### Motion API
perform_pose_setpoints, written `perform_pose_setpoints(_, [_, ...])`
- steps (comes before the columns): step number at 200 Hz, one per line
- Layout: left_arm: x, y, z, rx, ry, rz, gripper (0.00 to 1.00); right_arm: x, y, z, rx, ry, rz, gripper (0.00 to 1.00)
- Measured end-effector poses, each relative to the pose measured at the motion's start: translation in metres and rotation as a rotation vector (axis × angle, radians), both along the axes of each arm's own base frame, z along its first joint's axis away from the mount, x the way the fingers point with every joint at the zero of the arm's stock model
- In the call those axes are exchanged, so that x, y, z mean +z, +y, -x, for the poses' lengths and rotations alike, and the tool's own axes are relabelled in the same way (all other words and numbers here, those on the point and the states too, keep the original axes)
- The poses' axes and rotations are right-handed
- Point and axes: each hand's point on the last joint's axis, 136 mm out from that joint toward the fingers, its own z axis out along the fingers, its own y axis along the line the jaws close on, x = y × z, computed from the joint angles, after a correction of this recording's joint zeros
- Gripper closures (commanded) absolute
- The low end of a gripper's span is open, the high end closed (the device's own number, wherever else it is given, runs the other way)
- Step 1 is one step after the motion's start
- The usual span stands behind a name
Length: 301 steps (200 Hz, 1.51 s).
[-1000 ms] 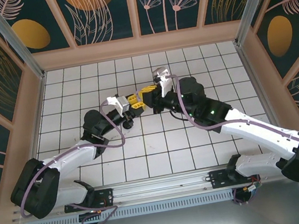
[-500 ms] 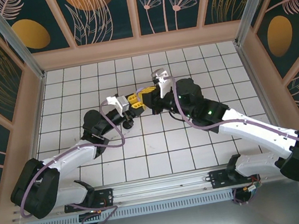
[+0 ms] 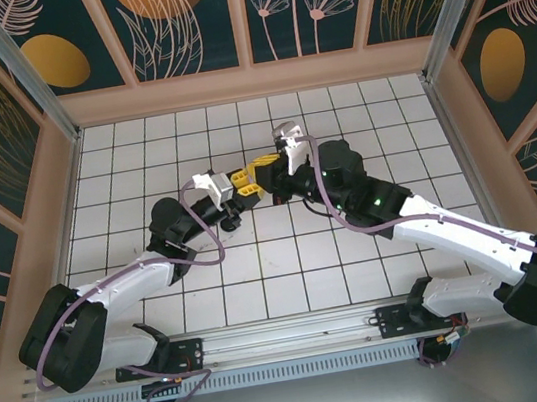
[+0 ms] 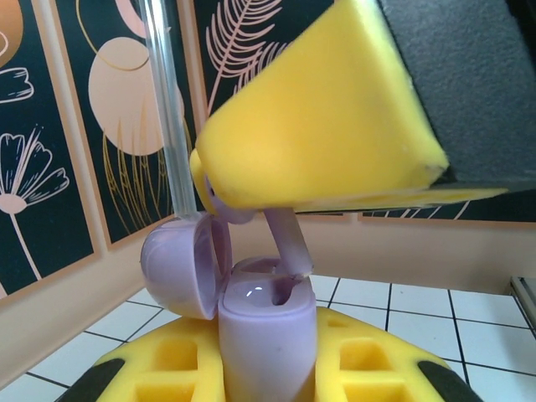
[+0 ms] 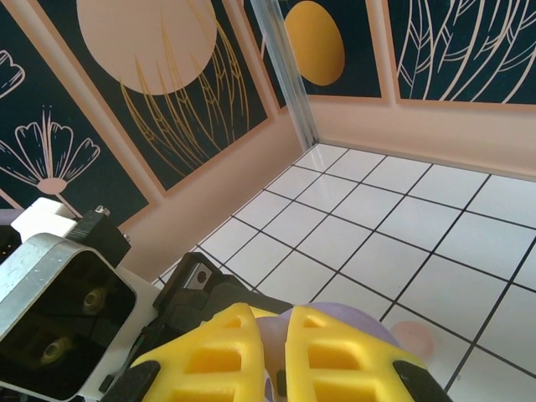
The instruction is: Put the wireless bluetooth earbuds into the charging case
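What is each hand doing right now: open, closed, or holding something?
Left hand: closed on the open lilac charging case.
Right hand: closed on a lilac earbud, stem down at the case.

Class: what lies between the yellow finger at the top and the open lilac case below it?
A lilac earbud, its stem reaching down to the case, seen in the left wrist view.

White tiled floor (image 3: 259, 273) w/ dark grout, navy floral wall panels (image 3: 191, 20), peach trim (image 3: 251, 82), alu posts (image 3: 22, 71)
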Motion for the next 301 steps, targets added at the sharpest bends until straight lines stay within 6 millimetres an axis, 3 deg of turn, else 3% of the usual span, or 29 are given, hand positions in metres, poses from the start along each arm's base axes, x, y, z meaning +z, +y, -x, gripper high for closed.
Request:
perform_pose_setpoints(118, [0.0, -0.002, 0.003, -0.013, -0.001, -0.003, 1.0, -0.003, -0.008, -0.012, -0.034, 0.004, -0.005, 0.92])
perform_pose_setpoints(301, [-0.001, -0.004, 0.001, -0.014, 0.005, -0.006, 1.0, -0.004, -0.011, -0.005, -0.019, 0.018, -0.028, 0.94])
